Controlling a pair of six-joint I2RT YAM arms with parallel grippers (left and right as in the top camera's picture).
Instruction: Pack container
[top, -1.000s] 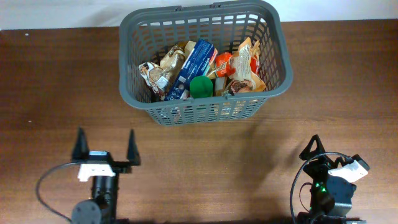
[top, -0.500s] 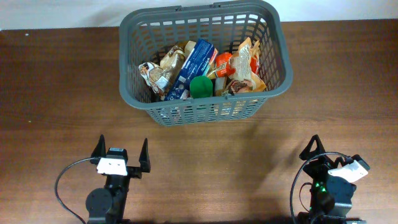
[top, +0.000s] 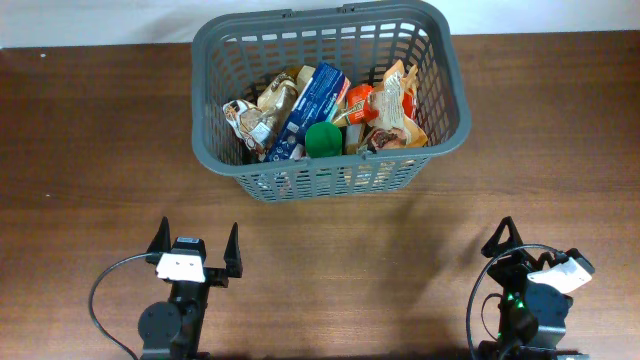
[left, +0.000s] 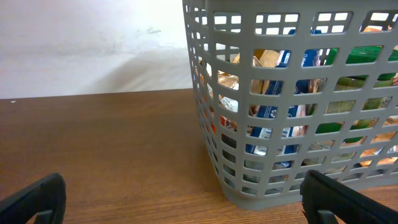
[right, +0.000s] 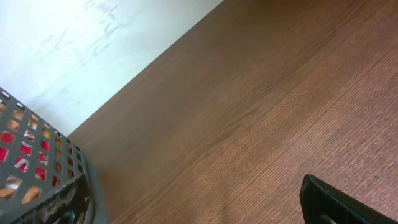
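Observation:
The container (top: 216, 168), a large grey lattice basket, stands at the back middle of the wooden table. Inside it lie a blue box (top: 312, 100), a green round lid (top: 322, 140), an orange pack (top: 358, 100) and crinkled snack bags (top: 395, 108). My left gripper (top: 198, 228) is open near the front edge, left of the basket, with nothing between its fingers. It faces the basket's near wall (left: 292, 93), and its jaws (left: 189, 205) stand wide over bare wood. My right gripper (top: 530, 248) is open at the front right, away from the basket. Both of its fingers (right: 336, 205) show in its wrist view.
A pale wall (left: 87, 43) runs behind the table's far edge. Bare brown tabletop (top: 90, 140) lies left, right and in front of the basket. The basket's corner (right: 56, 199) shows at the lower left of the right wrist view. Cables loop beside both arm bases.
My left arm shifted to the right along the front edge, then came to rest. The right arm and the basket's contents have not moved.

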